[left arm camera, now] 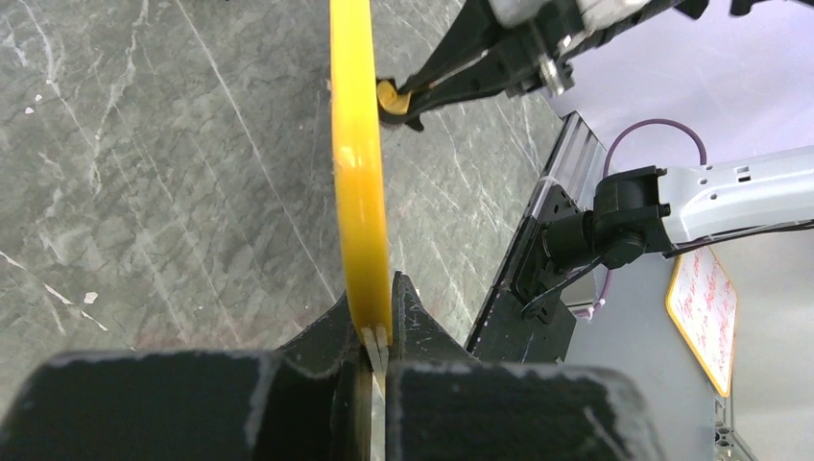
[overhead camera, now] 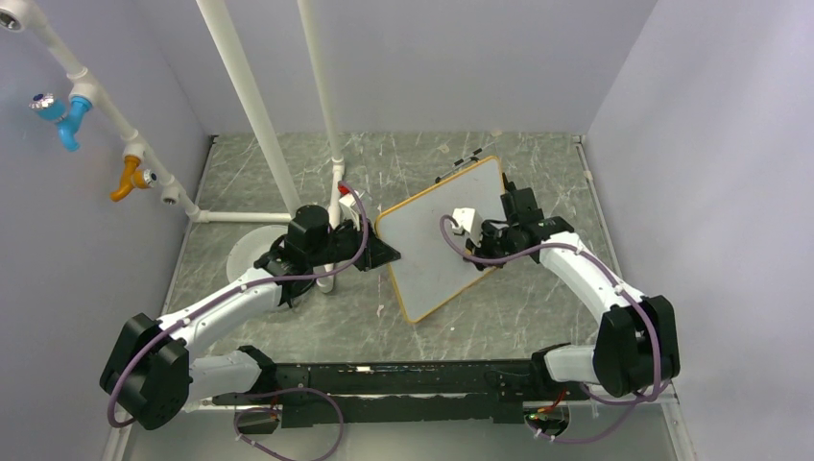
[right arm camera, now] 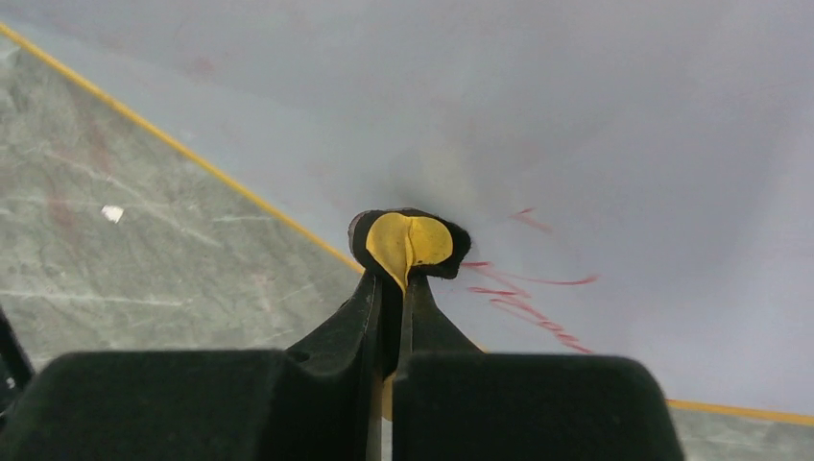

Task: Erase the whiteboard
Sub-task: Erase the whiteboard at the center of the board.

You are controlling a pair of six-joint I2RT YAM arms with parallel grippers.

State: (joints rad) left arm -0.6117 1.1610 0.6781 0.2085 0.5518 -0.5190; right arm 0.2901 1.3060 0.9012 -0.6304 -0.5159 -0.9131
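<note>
Left gripper (left arm camera: 376, 331) fingers are clamped on the orange frame of the whiteboard (overhead camera: 422, 264), on the edge nearest the upright white pipe (overhead camera: 322, 96). Right gripper (right arm camera: 398, 288) fingers pinch a small yellow pad (right arm camera: 411, 238) against the board's face by the red scrawl (right arm camera: 528, 298). The board looks light, stiff and slick, so the frame is the best hold. Both arms reach forward and converge on the board, just right of the pipe.

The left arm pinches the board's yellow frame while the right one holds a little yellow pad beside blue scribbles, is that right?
Not quite: the scribbles are red, not blue, as the right wrist view shows. The rest stands: the left gripper pinches the whiteboard's yellow frame, and the right gripper holds a small yellow pad beside them.
</note>
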